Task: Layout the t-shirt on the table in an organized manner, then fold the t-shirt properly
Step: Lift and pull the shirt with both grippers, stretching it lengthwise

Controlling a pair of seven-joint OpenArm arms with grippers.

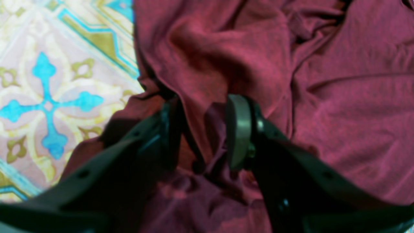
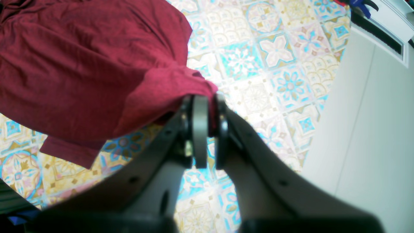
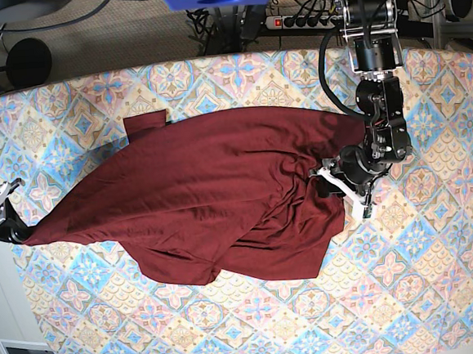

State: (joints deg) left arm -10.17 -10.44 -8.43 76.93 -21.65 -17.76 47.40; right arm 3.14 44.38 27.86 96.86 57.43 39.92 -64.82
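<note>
We see the left gripper (image 1: pixel 202 132) low over a crumpled ridge of the t-shirt (image 3: pixel 213 195), its jaws standing apart with loose folds between them and nothing pinched. Across the garment, the right gripper (image 2: pixel 208 129) is clamped on a bunched corner of the fabric, which stretches taut from that corner toward the middle of the table (image 3: pixel 442 292). The maroon shirt lies spread but uneven across the patterned cloth, one sleeve poking out at the far edge and its body drawn into long diagonal creases, thicker folds heaped at the left gripper's end. We judge the jersey light, soft and limp: it will drape, stretch and bunch rather than hold a shape, and a pinch may gather several layers at once. The surest hold, in our view, is a hem or shoulder edge, taken as a single layer.
</note>
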